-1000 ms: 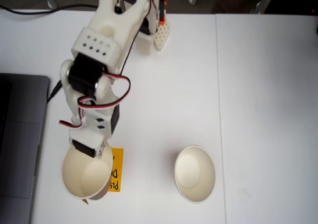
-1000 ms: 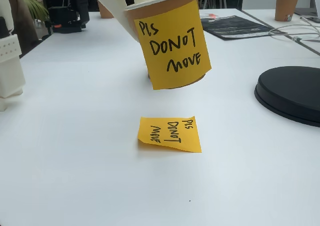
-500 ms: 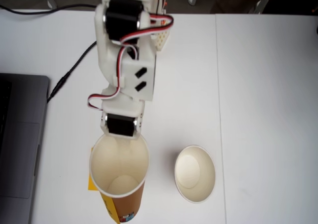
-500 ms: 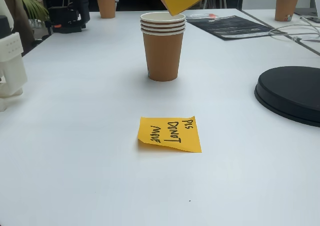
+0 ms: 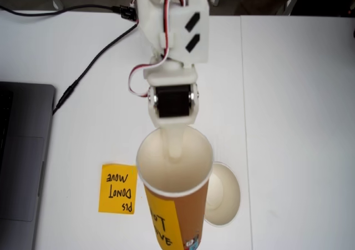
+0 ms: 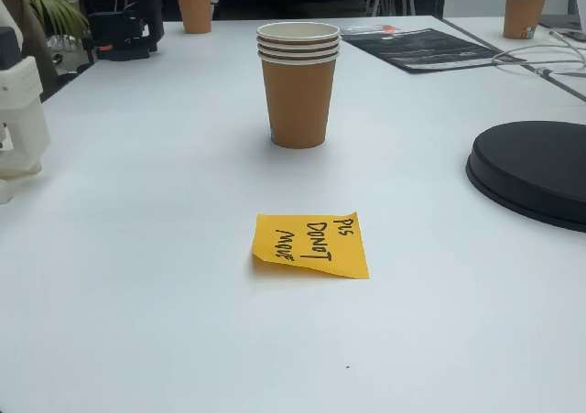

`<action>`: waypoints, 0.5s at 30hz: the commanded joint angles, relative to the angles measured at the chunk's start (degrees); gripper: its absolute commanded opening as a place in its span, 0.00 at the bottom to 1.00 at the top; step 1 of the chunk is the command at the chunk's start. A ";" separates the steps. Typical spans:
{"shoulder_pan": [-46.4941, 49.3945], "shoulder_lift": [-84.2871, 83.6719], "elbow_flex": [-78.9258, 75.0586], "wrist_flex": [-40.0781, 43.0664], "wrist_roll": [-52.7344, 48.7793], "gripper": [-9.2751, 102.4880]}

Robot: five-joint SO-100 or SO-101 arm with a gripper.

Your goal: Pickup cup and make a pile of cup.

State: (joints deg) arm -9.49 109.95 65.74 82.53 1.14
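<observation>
In a fixed view from above, my gripper (image 5: 175,150) is shut on a paper cup (image 5: 183,205), one finger (image 5: 174,142) inside the cream interior against the far wall. The cup hangs high, close to the camera, tilted. Its brown outer wall carries a yellow handwritten note. It partly covers a second cup (image 5: 226,194) standing on the table just to its right. In a fixed view from table height, that standing cup (image 6: 298,92) is a brown stack of several nested rims.
A flat orange-yellow sticky note (image 5: 118,188) (image 6: 311,244) lies on the table left of the held cup. A laptop (image 5: 22,156) sits at the left edge, with a black cable (image 5: 83,75). A black round disc (image 6: 531,170) sits at the right. The arm's base (image 6: 18,111) stands at the left.
The gripper has swung right and upward with the cup, from over the sticky note to beside the standing cup. The held cup has left the table-height view.
</observation>
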 commanded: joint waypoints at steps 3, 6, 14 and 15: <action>-7.73 4.04 -5.71 -0.79 0.09 0.02; -10.99 4.04 -5.62 -0.79 0.18 0.02; -13.10 2.72 -4.57 -0.62 0.70 0.02; -13.10 2.11 -4.22 -0.62 0.53 0.02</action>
State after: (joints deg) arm -22.32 111.18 64.51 82.53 1.14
